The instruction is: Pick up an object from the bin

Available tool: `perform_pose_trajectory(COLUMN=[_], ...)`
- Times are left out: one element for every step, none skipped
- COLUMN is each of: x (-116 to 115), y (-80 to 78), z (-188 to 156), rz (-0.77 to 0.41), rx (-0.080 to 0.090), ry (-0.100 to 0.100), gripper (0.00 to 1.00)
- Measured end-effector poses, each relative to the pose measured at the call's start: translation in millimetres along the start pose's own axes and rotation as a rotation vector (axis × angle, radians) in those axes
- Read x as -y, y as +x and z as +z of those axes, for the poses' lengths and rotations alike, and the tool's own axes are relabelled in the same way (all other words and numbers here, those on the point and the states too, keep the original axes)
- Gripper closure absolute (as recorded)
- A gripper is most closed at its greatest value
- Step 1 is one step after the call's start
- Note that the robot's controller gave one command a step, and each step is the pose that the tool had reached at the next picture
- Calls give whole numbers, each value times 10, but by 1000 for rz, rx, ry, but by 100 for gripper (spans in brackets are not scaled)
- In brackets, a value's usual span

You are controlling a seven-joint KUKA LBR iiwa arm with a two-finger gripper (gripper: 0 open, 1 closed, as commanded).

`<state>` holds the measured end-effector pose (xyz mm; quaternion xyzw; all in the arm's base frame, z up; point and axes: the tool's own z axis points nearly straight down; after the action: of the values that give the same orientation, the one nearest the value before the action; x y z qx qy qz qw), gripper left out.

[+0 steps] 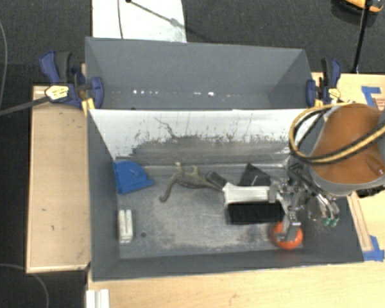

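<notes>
My gripper (290, 222) is low in the bin's front right corner, its metal fingers pointing down at a small orange-red ball (287, 236) lying by the front wall. The fingers stand right over the ball's top; how far apart they are is hard to read. Just to the left, a black block with a white top piece (249, 204) lies touching the gripper's side. A black flat piece (253, 174) sits behind it.
A grey-brown tongs-like tool (189, 179) lies mid-bin near the back wall. A blue wedge-shaped thing (129, 176) rests at the left, and a small white block (125, 226) sits in the front left corner. The arm's orange cover hangs over the right wall.
</notes>
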<state>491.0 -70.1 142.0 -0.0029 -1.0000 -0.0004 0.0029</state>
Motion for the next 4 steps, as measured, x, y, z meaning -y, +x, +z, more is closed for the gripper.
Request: perform_pose_trajectory(x=[-2, -100, -398, -531], y=[-18, -207, -583, -765], z=[-43, 223, 580, 685], rz=[-2, -86, -137, -213], rx=[8, 11, 8, 7], ry=[1, 3, 1, 0], gripper=[0, 0, 0, 0])
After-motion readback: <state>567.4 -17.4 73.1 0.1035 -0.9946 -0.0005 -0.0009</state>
